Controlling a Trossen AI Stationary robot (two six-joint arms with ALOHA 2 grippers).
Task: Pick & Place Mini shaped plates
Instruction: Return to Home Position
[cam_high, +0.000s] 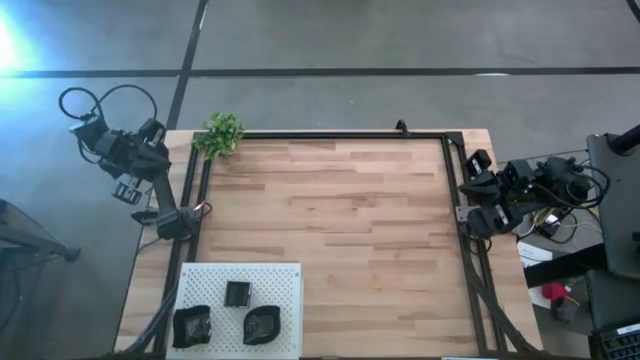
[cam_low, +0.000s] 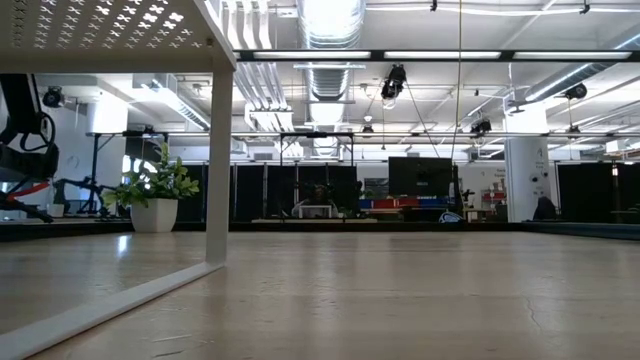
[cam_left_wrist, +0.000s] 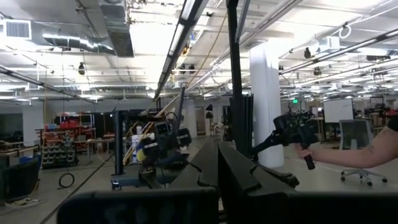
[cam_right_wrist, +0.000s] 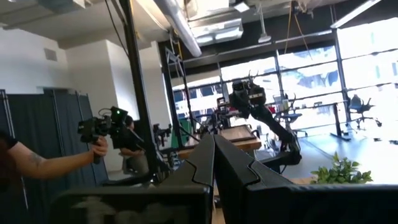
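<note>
plates (cam_high: 238, 294): stack counts too small to tell | shelf (cam_low: 100, 25): cropped at low view's top-left, its underside hides plates

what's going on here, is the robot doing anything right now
Nothing is being handled. Both arms rest folded at the sides of the table, left gripper and right gripper shut and empty. A square plate, a wavy plate and a rounded plate lie on the white board, on the left arm's side.

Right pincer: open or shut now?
Shut. Right wrist view: the fingers of the right pincer meet edge to edge, no gap, nothing held.
</note>
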